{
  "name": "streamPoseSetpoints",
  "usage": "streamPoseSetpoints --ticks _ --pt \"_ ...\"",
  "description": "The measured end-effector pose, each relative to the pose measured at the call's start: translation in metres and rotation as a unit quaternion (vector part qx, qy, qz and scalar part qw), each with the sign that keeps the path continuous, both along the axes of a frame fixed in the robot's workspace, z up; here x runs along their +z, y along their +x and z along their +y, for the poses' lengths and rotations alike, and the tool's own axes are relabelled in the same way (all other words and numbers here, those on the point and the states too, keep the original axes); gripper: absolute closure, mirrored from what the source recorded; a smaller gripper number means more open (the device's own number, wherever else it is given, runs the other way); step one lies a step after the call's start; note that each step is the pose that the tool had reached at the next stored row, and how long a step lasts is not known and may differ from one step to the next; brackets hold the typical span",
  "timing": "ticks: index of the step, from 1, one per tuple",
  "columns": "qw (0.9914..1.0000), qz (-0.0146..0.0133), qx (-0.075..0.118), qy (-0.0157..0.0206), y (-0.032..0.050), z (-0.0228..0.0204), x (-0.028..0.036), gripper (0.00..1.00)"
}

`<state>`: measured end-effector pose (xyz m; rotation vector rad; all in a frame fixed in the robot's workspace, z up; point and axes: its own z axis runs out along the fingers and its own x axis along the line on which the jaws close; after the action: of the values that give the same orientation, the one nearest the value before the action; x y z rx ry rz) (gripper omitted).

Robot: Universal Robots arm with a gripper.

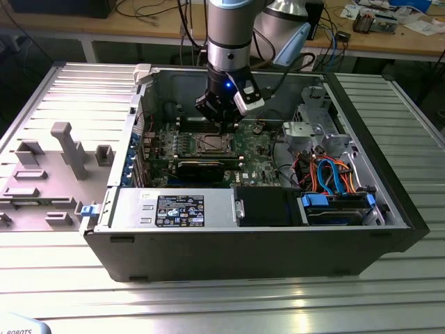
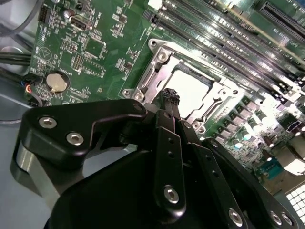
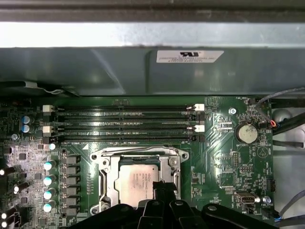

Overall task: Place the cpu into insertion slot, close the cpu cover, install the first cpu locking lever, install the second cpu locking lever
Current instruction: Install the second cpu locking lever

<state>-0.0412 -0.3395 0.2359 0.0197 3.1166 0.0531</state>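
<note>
The first wrist view looks straight down on the green motherboard [image 3: 224,157], where the cpu [image 3: 137,183] lies flat in the insertion slot [image 3: 102,183], its silver top framed by the cpu cover [image 3: 172,168], which appears to be folded down around it. The claw [image 3: 164,187] hangs directly above the chip's edge with its fingers drawn together into a narrow tip and nothing between them, a pose that suits pressing or hooking a thin lever. In the exterior view the arm reaches down into the open computer case [image 1: 278,243], which lies on its side on the ribbed tabletop [image 1: 208,299].
</note>
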Motion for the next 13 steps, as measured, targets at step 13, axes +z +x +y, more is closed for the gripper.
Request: streamPoseSetpoints --ticks 13 --pt "1.0 0.0 0.0 -0.0004 -0.001 -0.0105 -0.0001 0.89"
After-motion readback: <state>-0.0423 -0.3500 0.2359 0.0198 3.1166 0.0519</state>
